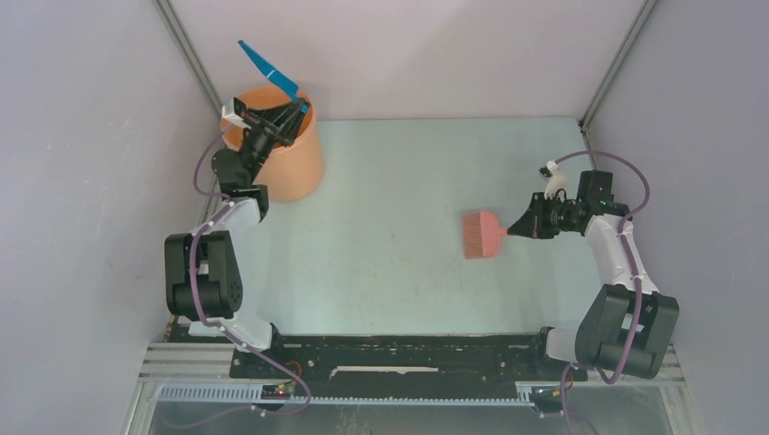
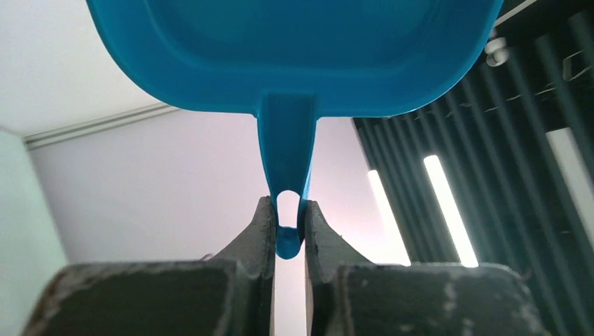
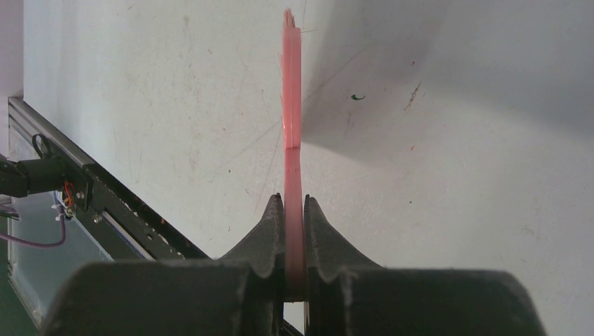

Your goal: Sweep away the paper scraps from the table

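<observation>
The left end effector (image 2: 287,210) pinches the handle of the blue plastic dustpan (image 2: 294,49) over a round orange bin (image 1: 304,172); the right end effector (image 3: 294,206) pinches a flat pink brush (image 1: 481,234).

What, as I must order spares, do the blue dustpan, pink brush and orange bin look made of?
Blue dustpan: probably moulded plastic, smooth with a soft sheen, one piece with its handle loop.
Pink brush: likely plastic, matte; fine bristle tips fray at its end.
Orange bin: plain matte wall, perhaps plastic; the look leaves it open.
</observation>
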### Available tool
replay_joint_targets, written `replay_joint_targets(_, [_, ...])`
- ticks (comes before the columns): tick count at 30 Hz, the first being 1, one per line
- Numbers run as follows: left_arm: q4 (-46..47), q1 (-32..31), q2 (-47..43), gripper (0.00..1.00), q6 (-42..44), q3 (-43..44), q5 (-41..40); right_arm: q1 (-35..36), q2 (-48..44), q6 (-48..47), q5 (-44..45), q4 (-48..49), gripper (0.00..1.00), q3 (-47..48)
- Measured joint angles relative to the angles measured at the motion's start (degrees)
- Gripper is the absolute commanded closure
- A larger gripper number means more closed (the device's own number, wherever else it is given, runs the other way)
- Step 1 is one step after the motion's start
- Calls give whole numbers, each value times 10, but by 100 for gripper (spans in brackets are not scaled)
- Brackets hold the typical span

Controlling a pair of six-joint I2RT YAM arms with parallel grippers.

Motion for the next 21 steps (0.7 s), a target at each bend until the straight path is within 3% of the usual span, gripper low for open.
replay_joint_targets(5, [-136,-42,-62,97,110,0,43,0,0,0,0,0,100,0])
replay_joint_targets(7, [-233,-78,-98,96,191,3,57,1,0,0,0,0,100,0])
replay_joint_targets(9, [-392,-122,-133,95,307,24,57,3,0,0,0,0,100,0])
replay_joint_targets(12, [-626,-191,-161,94,494,75,16,6,-1,0,0,0,100,0])
replay_joint_targets(15, [-786,-245,-178,94,631,82,-34,9,-7,0,5,0,100,0])
replay_joint_targets(21, [-1011,-333,-176,93,787,31,-144,19,-69,-14,47,0,100,0])
